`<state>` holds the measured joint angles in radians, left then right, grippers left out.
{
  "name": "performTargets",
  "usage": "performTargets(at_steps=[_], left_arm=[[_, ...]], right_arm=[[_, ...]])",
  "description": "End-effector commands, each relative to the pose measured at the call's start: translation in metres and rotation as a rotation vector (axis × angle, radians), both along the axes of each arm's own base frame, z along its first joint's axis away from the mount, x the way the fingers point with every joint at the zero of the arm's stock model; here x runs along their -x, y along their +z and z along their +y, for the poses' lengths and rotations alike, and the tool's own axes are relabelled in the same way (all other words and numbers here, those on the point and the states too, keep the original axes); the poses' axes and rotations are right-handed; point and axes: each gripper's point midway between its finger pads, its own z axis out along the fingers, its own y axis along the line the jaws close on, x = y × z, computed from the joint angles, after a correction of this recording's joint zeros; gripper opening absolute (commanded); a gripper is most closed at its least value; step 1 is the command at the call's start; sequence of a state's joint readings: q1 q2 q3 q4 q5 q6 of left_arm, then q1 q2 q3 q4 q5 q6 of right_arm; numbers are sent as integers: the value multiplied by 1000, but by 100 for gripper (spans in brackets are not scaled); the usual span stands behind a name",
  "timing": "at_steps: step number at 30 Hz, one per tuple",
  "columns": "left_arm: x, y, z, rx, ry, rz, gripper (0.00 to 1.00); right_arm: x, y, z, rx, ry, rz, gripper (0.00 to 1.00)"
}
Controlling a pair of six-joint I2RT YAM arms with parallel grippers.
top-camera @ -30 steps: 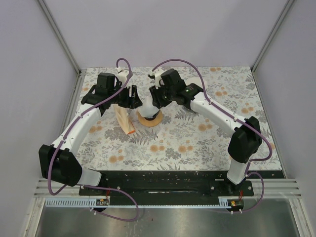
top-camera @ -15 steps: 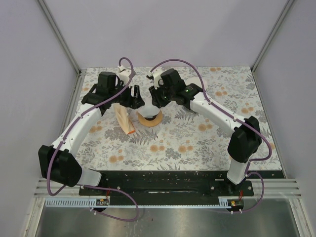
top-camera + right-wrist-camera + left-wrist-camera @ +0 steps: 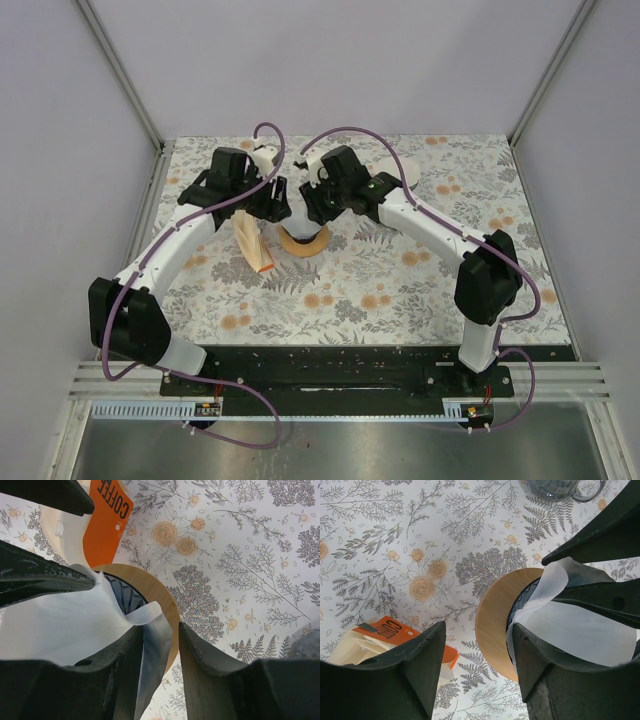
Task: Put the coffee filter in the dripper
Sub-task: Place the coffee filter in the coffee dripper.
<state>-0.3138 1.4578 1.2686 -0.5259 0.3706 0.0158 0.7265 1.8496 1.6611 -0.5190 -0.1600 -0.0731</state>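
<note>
The coffee filter [image 3: 60,630] sits partly in the dripper [image 3: 492,615], with one flap standing above its rim. My left tool [image 3: 477,630] hangs released just over the dripper. My right tool [image 3: 161,627] straddles that flap; whether it is pinching, I cannot tell. I should ease the paper down evenly against the dripper's inner wall and let go only once it lies flush.
</note>
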Motion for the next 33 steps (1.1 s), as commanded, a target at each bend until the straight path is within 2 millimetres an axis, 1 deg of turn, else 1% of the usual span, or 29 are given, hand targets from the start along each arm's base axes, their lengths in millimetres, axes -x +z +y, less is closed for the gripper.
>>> performTargets(at_steps=[1,4,8,11,17,21,24,25,26,29,32,33], left_arm=[[-11,2,0,-34,0,-68,58],[-9,-6,-1,-54,-10,-58,53],[-9,-15,3,-88,-4,-56,52],[-9,-17,6,-106,-2,-59,52],[-12,-16,12,-132,13,-80,51],[-14,-9,18,-151,22,-114,51],[-17,-14,19,-164,30,-112,51],[-17,-15,19,-162,30,-107,48],[-16,-19,18,-159,27,-96,45],[-10,-19,3,-89,-29,-79,44],[-6,-14,-12,-12,-77,-71,44],[-6,-13,-15,1,-88,-67,41]], right_arm=[[-3,-2,5,-9,21,-19,43],[-4,-8,3,4,18,-20,43],[-3,-16,1,20,17,-14,44],[-4,-22,-2,38,13,-15,45],[-4,-28,-5,54,10,-14,46],[-3,-29,-10,69,16,-23,48],[-4,-37,-9,83,26,0,49],[-4,-40,-8,87,30,9,48],[-5,-44,-7,91,30,18,47],[-1,-51,0,75,56,49,47],[2,-47,9,35,85,61,48],[2,-46,11,28,92,63,49]])
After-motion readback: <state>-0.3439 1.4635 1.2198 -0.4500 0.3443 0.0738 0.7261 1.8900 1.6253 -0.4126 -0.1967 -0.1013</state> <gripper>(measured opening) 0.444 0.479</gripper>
